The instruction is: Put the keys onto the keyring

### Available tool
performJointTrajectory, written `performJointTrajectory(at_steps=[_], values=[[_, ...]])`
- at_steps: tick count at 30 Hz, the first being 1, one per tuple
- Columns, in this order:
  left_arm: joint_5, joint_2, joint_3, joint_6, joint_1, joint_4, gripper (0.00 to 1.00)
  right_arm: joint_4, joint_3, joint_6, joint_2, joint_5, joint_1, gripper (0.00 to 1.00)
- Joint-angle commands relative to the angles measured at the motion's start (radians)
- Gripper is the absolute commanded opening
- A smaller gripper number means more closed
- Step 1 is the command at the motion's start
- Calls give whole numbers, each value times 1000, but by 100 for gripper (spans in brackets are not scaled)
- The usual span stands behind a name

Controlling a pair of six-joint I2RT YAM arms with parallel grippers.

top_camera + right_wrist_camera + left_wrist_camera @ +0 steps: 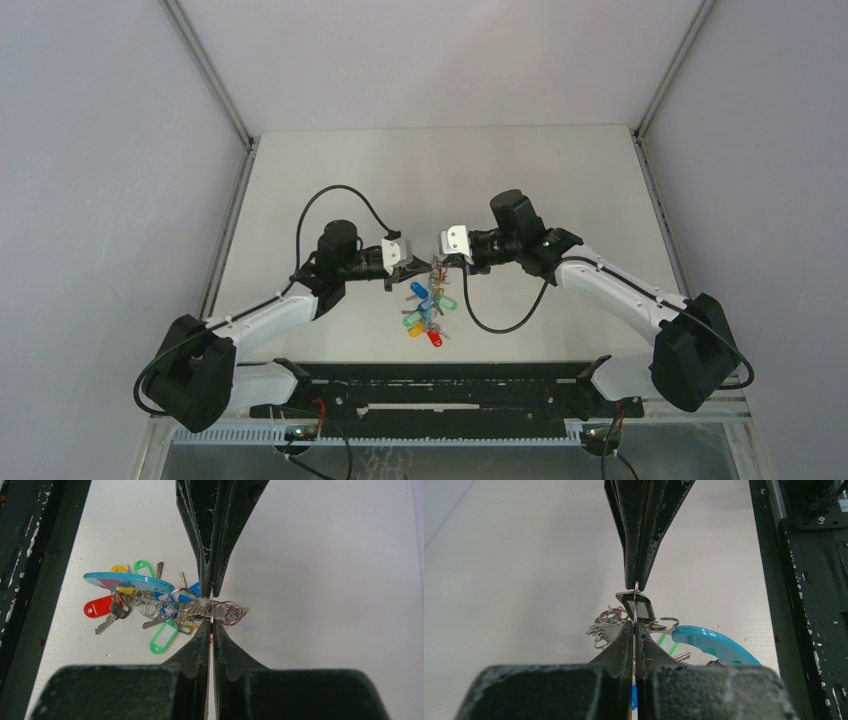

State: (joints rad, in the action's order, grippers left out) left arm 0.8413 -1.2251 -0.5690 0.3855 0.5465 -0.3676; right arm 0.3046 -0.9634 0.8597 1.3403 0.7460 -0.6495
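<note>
Tip to tip over the middle of the bench (330, 180), the left hand (634, 626) and right hand (211, 625) each clamp tight on one small wire ring (636, 602), apparently to steady it from both sides. The keyring (127, 582), turquoise segment showing, sits just beside the pinch among the keys (162, 640), whose coloured tags spread on the bench beneath.

White table (440, 170), pale grey walls (100, 150), metal corner posts (210, 70)
</note>
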Motion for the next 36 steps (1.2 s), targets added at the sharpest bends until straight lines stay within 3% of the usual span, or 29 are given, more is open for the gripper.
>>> performJointTrajectory(at_steps=[1,36], values=[[10,6,-48,12,-5,-42,0,-7,-45,-4,-16,29,-1,0],[9,9,-48,13,-6,-42,0,-36,-46,-50,-14,37,10,0]])
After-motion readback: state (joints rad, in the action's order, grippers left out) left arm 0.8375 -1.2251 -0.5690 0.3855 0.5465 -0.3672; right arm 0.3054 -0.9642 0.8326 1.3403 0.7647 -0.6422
